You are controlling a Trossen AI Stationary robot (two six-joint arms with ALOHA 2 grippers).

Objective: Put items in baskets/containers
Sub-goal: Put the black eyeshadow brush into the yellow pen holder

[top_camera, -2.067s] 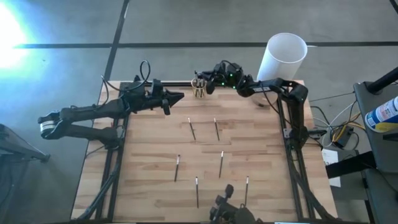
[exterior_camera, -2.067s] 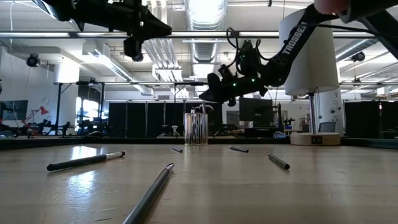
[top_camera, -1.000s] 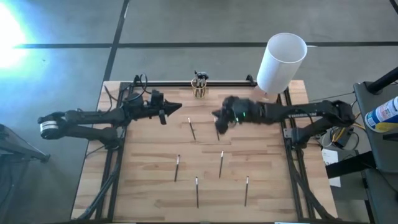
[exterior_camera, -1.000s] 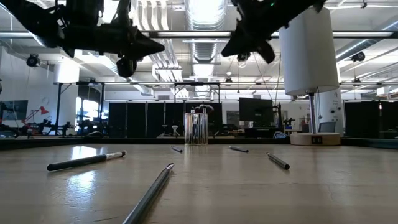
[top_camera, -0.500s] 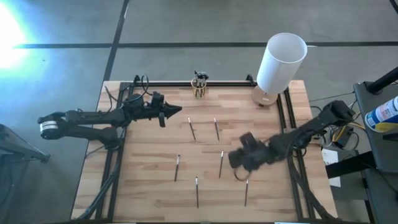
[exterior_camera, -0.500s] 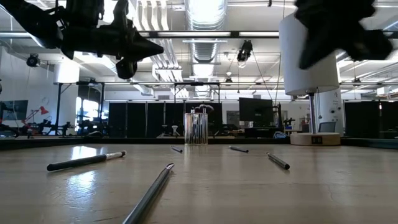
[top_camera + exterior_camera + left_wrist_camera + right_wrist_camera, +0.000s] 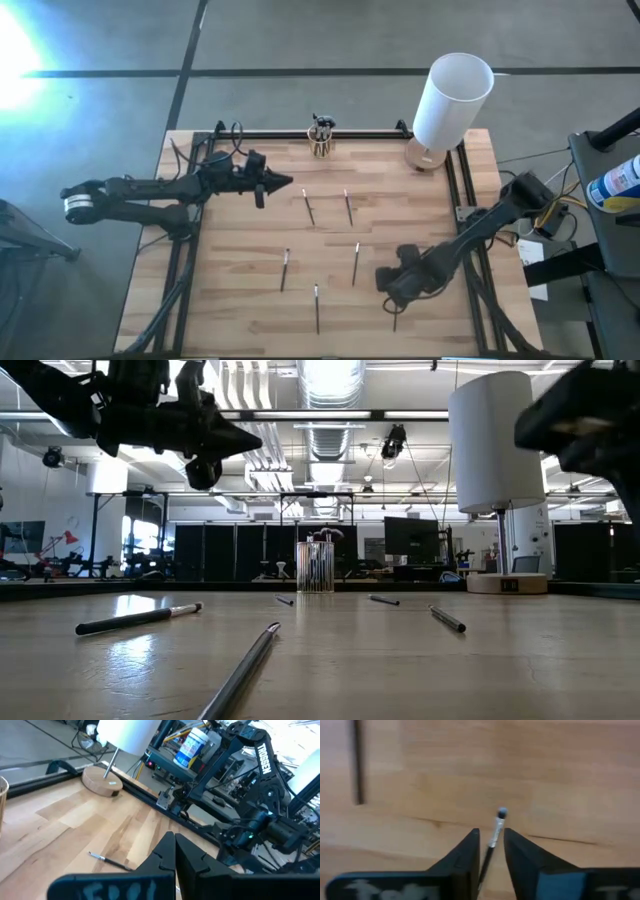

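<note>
Several thin dark brushes lie apart on the wooden table (image 7: 240,240), among them ones at mid-table (image 7: 309,207) and nearer the front (image 7: 285,270). The small glass cup (image 7: 321,140) stands at the back edge with brushes upright in it. My right gripper (image 7: 392,293) is low over the front right brush (image 7: 394,318). In the right wrist view its fingers (image 7: 465,851) stand open on either side of that brush (image 7: 495,831). My left gripper (image 7: 287,181) hovers shut and empty at the back left, above the table.
A tall white cylinder (image 7: 452,98) on a round wooden base stands at the back right corner. Black rails run along the table's back and sides. In the low view, two brushes (image 7: 140,618) (image 7: 240,672) lie nearest the camera.
My right arm swung from the back edge to the front right, came down over a brush, and its fingers parted. The left arm sank a little.
</note>
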